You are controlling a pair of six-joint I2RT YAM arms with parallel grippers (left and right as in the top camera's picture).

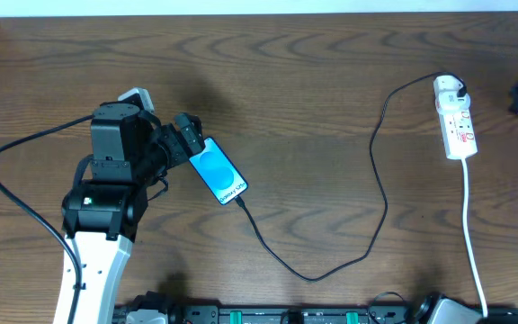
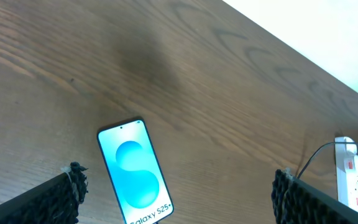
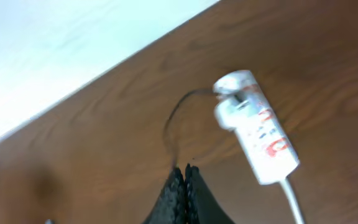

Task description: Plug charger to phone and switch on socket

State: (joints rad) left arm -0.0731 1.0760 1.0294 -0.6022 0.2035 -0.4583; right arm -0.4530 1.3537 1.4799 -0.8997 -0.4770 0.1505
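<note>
- Overhead: the left arm (image 1: pixel 106 193) rises from the table's 7 o'clock edge and bends toward 2 o'clock. Its black wrist hangs over the upper end of the phone (image 1: pixel 217 171).
- Left wrist view: the left gripper (image 2: pixel 179 180) has its jaws spread wide and holds nothing. The phone lies flat between and below its fingers (image 2: pixel 64 199), nearer the left one and apart from both.
- Right wrist view: the right gripper (image 3: pixel 184 190) is pressed shut and empty, poised above the table with the socket (image 3: pixel 253 124) at its 1 o'clock.
- The phone is a slim glossy rectangle in the 9 o'clock half of the table (image 1: pixel 286 90), angled from 11 to 5 o'clock. Its light blue screen reads "Galaxy S25+".
- The charger (image 1: pixel 311 278), a thin black cable, meets the phone's 5 o'clock end. It loops toward 6 o'clock, then climbs to the white plug (image 1: pixel 448 87) on the socket.
- The socket is a white strip with red markings at 2 o'clock, and its white cord (image 1: pixel 470 225) runs toward 6 o'clock. Its switch position is too blurred to tell.
- The table is dark brown wood with visible grain, and the finger pads are black and coarsely textured.
</note>
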